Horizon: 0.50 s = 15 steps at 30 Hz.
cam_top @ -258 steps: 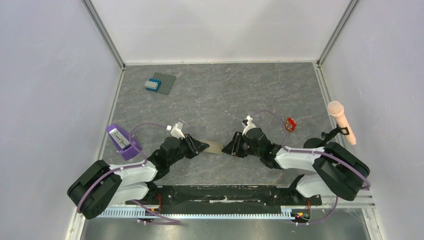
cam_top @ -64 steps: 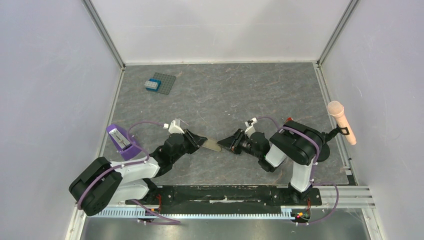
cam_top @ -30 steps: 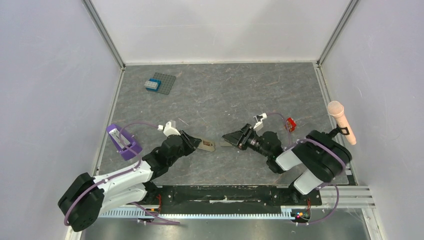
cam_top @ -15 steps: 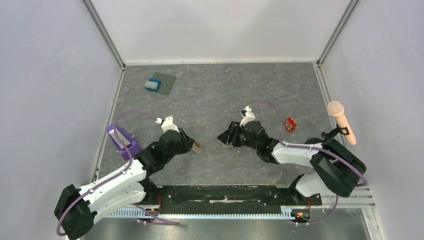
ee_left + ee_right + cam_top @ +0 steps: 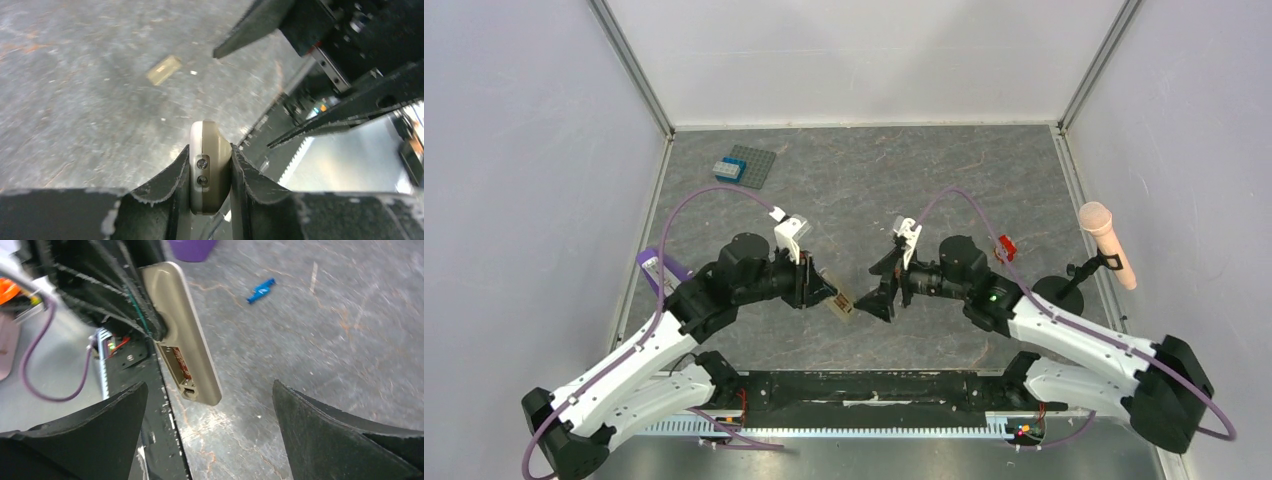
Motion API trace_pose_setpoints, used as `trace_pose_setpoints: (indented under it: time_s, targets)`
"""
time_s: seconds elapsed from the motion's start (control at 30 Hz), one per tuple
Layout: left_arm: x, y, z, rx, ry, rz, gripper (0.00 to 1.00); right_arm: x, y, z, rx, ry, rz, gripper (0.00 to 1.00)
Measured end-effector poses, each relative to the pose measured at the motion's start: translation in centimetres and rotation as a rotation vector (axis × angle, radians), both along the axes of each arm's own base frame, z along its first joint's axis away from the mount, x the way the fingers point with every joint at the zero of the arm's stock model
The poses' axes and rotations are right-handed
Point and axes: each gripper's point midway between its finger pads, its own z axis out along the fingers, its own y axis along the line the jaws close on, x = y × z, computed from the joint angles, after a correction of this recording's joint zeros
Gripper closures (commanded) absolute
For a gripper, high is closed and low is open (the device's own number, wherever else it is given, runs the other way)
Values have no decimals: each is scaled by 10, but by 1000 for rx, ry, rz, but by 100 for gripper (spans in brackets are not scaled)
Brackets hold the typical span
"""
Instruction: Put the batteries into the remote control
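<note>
Top external view: the remote control [image 5: 840, 302] is being held clamped in the left gripper [image 5: 821, 288] over the near middle of the table. Its free end is pointing toward 4 o'clock. The right gripper [image 5: 880, 288], with jaws spread wide and holding nothing, is being faced at that end from 3 o'clock, just beside it but apart.

In the right wrist view, the remote's long axis is being shown running from 11 to 5 o'clock. The open battery recess [image 5: 181, 364] is turned toward the camera near the lower end. A small blue battery [image 5: 261, 290] is being seen lying on the grey table [image 5: 320, 340] at 1 o'clock, beyond the remote and well apart from it. The empty right gripper is judged the one to take the remote. Bare floor is being left all around the battery, with a purple holder [image 5: 192, 247] near. A tan cover piece [image 5: 163, 69] is lying loose in the left wrist view.
</note>
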Motion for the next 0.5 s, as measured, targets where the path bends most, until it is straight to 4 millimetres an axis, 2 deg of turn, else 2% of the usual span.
trace_pose_setpoints:
  time_s: [0.07,0.13,0.23,0.33,0.43,0.5]
  targets:
    - [-15,-7,13,-27,-14,-108,98,-15,-2,16,30,-51,79,2]
    - [-26,-13,26,-59,-33,-197,98,-29,-3,22,45,-66,155,2]
    - [-42,-19,41,-109,-55,-308,98,-47,-2,18,42,-39,256,2]
    - [-53,-23,47,-141,-56,-379,98,-60,0,11,29,0,324,6]
    - [-59,-26,51,-163,-59,-421,98,-73,3,9,31,24,377,12]
    - [-62,-27,54,-175,-63,-440,98,-80,6,10,38,44,403,20]
